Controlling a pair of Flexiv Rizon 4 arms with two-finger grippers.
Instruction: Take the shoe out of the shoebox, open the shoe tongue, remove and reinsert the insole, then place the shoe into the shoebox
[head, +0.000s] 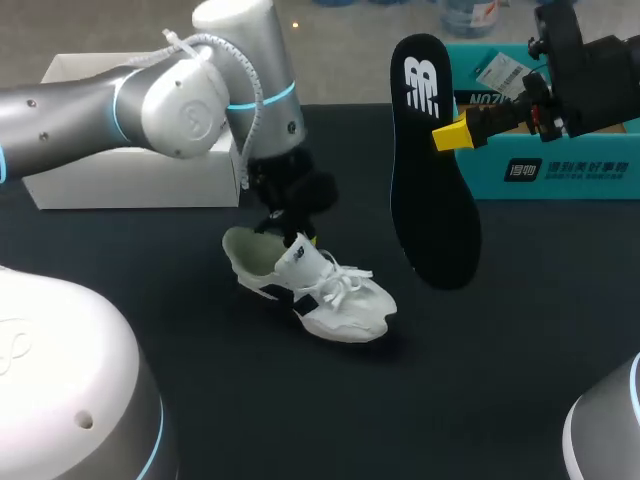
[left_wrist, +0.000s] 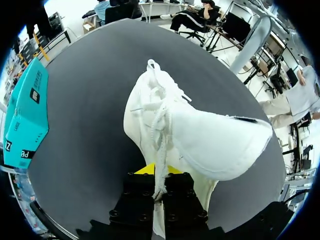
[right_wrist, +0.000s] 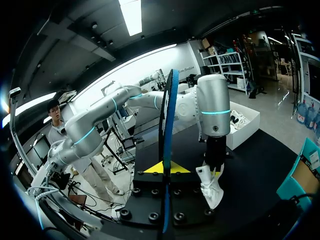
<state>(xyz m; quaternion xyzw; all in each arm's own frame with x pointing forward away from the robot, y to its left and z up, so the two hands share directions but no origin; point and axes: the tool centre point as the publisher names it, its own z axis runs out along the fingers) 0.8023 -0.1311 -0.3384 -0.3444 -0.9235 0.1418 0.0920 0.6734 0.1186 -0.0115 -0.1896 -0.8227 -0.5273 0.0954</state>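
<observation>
Black, matte worktop (head: 500, 380) under both of my arms. At its far edge stand two boxes, well apart: a white box (head: 130, 180) on the left and the teal shoebox (head: 560, 165) on the right. The white shoe (head: 320, 290) is out of the shoebox and is held by the left hand over the worktop near the middle, toe toward the right. The left arm (head: 180, 95) comes down over the shoe's heel end, and the left hand (head: 295, 225) is at the shoe's opening. The right hand (head: 452, 135) holds the black insole (head: 430, 170) in the air in front of the shoebox, well clear of the shoe, its long axis near upright and its printed face toward the head camera. The left wrist view adds what the head view hides: the fingers of the left hand (left_wrist: 159, 172) stand almost together, clamped on a strip of the shoe (left_wrist: 200, 135), with the raised tongue leaning to one side ahead of them and the shoebox (left_wrist: 27, 115) off at the worktop's edge. The right wrist view shows the insole (right_wrist: 167, 150) edge-on, pinched between the yellow tips of the right hand (right_wrist: 165, 169). Beyond it are the shoe (right_wrist: 211, 187) under the left arm (right_wrist: 214, 110) and the white box (right_wrist: 245, 122), which is open at the top.
</observation>
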